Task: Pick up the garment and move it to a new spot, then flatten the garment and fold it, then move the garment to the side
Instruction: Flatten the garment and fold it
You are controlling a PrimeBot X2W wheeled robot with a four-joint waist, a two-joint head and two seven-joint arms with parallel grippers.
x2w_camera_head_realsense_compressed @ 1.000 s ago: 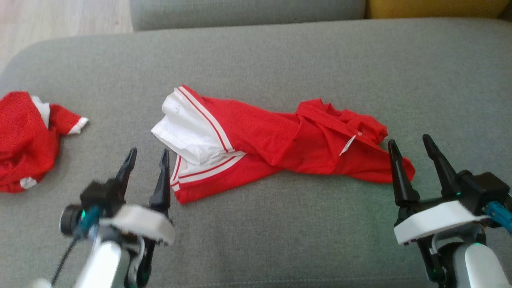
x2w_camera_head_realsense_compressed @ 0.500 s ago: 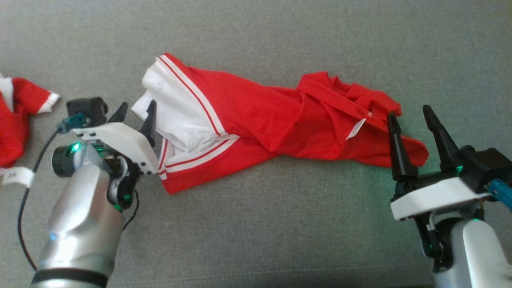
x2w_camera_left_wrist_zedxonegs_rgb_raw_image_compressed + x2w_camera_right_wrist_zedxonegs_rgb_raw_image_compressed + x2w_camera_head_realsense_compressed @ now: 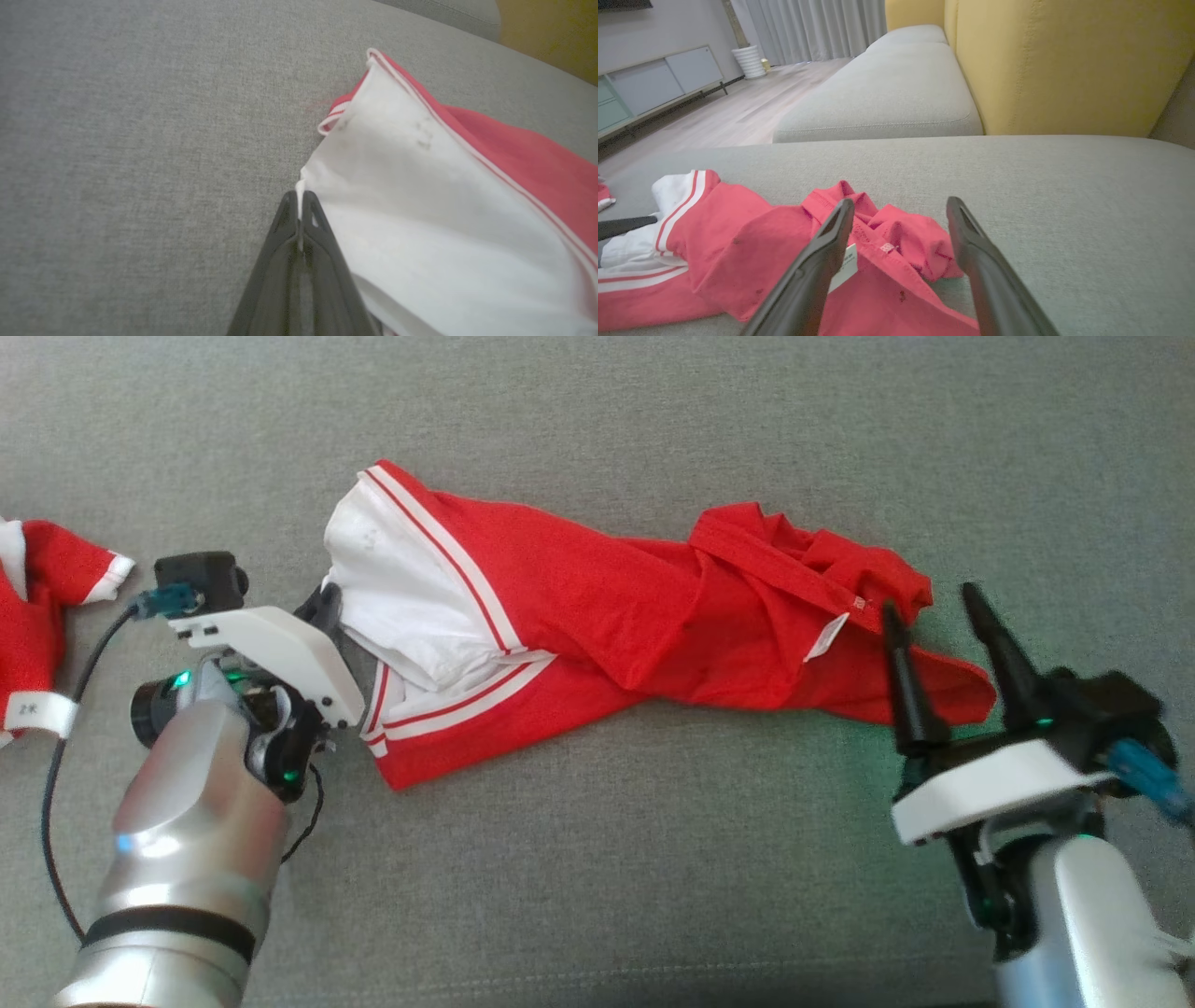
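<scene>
Grey cushion (image 3: 597, 896) | left tool (image 3: 322, 605) pinching garment (image 3: 607, 625) at white edge | right tool (image 3: 929, 599) spread at red end

Silver forearms (image 3: 187, 821), white wrist plates (image 3: 271, 644), black tapered jaws, teal connectors (image 3: 163, 607).

The garment (image 3: 597, 616) is red with a white panel edged in red-and-white stripes; the sofa cushion (image 3: 653, 896) is plain grey.

My left fingers (image 3: 322, 607) sit mostly behind their white mount (image 3: 271, 649). The second red garment (image 3: 33, 616) runs off the left edge.
</scene>
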